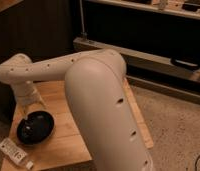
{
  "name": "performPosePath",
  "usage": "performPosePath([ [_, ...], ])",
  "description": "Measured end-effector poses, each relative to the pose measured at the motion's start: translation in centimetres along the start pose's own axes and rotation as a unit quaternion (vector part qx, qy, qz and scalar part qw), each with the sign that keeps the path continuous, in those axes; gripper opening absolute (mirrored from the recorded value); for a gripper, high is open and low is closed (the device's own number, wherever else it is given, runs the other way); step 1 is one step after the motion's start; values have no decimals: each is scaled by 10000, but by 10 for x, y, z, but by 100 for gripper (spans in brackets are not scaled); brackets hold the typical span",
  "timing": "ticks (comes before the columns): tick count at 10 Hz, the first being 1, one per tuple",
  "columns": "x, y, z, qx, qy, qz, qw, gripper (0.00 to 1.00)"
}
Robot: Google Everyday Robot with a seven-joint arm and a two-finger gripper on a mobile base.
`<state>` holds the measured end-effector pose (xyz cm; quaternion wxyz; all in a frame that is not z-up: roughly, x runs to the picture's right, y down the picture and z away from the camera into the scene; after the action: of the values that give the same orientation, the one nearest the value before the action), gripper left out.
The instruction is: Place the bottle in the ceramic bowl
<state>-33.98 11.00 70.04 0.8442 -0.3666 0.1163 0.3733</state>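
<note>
The white bottle (15,153) lies on its side at the front left corner of the wooden table (68,140), its cap pointing right. The glossy black ceramic bowl (38,130) sits just behind and to the right of it, and nothing shows inside it. My gripper (26,118) hangs from the white arm (93,85), pointing down over the bowl's back left rim. It is above and behind the bottle and apart from it.
The big white arm covers most of the table's middle and right. A dark wall stands behind the table. A low dark shelf unit (143,35) runs along the back right. Speckled floor (178,130) lies to the right.
</note>
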Motion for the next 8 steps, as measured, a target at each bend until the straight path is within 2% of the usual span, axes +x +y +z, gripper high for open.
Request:
performPosePath([
  [2,-21,42,7,-111,47,-655,9978,65],
  [3,-26,58,10,-153,65,-876,9960,65],
  [4,-27,75,12,-196,83,-1083,9939,65],
  [6,-27,116,18,-322,136,-1538,9875,65],
  [8,-27,108,18,-295,144,-1495,9882,65],
])
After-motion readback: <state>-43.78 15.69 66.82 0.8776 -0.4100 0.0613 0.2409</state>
